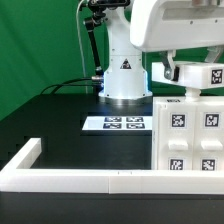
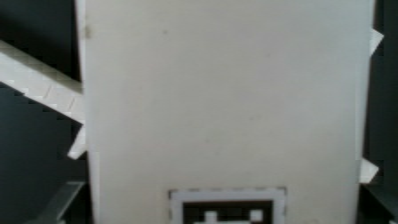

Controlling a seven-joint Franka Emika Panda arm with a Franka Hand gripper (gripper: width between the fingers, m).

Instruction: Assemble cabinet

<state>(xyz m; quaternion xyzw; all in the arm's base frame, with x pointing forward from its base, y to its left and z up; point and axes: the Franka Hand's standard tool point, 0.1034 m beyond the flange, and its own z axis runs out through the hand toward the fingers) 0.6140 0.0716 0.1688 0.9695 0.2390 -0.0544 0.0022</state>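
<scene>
The cabinet (image 1: 190, 135), a large white boxy body, lies at the exterior view's right with several small tagged blocks (image 1: 176, 121) on its face. My gripper (image 1: 168, 72) hangs just above its far edge, shut on a white panel (image 1: 203, 73) that bears a black-and-white tag. In the wrist view this panel (image 2: 222, 100) fills most of the picture, with its tag (image 2: 228, 208) between my grey fingers (image 2: 59, 203); the fingers flank its two long edges. The gripper (image 2: 217, 205) itself is mostly in view above the panel in the exterior view.
The marker board (image 1: 115, 123) lies flat in front of the robot base (image 1: 125, 80). Long white border rails (image 1: 70, 178) run along the table's front and left. A white rail (image 2: 39, 80) shows beside the panel in the wrist view.
</scene>
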